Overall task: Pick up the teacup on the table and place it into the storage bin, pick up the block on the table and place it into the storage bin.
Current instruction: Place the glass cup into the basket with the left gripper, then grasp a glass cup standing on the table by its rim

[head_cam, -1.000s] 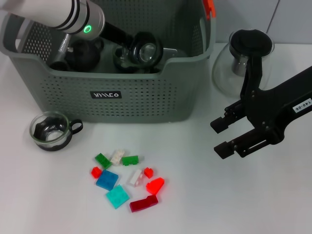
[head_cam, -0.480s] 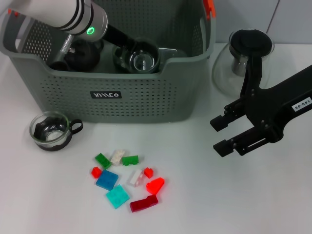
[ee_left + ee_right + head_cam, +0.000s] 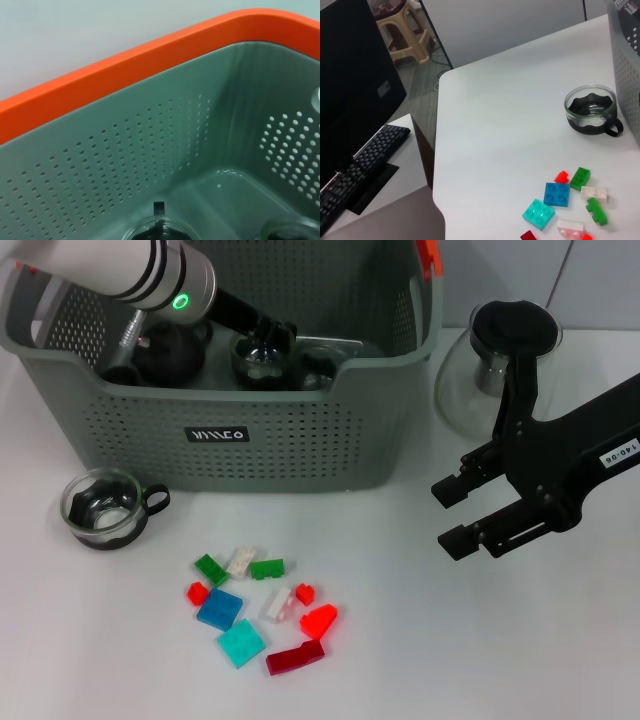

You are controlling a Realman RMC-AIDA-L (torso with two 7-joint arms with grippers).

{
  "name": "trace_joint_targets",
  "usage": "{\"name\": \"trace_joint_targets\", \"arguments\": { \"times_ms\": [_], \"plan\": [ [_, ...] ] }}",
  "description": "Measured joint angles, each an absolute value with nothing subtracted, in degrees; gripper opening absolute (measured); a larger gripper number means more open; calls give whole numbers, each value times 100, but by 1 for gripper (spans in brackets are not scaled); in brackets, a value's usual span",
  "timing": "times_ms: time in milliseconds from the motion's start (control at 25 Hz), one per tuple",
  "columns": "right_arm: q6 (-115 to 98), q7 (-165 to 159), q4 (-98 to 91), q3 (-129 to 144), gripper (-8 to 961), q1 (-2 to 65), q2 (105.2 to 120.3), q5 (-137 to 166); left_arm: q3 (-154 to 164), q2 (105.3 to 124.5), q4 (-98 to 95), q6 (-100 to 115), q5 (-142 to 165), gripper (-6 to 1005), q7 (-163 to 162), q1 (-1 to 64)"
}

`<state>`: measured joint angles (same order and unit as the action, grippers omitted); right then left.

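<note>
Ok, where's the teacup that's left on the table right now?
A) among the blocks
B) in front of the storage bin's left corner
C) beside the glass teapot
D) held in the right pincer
B: the teacup stands alone on the table before the storage bin, near its left corner.

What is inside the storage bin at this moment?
Inside the storage bin, the left end effector reaches in over glass teacups; a dark object sits beside them. The arm and front wall cover the bin's floor, so the cup count is uncertain. The right end effector is outside.
</note>
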<state>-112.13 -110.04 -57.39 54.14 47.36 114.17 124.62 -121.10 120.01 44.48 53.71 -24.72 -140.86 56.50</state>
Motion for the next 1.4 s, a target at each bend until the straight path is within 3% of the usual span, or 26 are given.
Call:
{"name": "trace_joint_targets", "arguments": {
  "times_ms": [120, 480, 800, 1400],
  "plan": [
    [-11214, -10992, -5739, 5411, 675, 4726, 11417, 12451, -12169, 11990, 4554, 5475, -2490, 447, -14101, 5645],
    [-11245, -10961, -5739, 5268, 675, 4719, 11408, 12436, -13041, 11962, 6256, 7002, -2720, 653, -14161, 5333],
    [-11257, -10915, -5739, 5147, 675, 4731, 11398, 12436, -13496, 11794, 7611, 8715, -3589, 859, -14170, 4899],
    [-11232, -10883, -5739, 5025, 674, 4773, 11408, 12299, -14113, 11723, 8703, 11658, -4917, 849, -14169, 4296]
  ]
}}
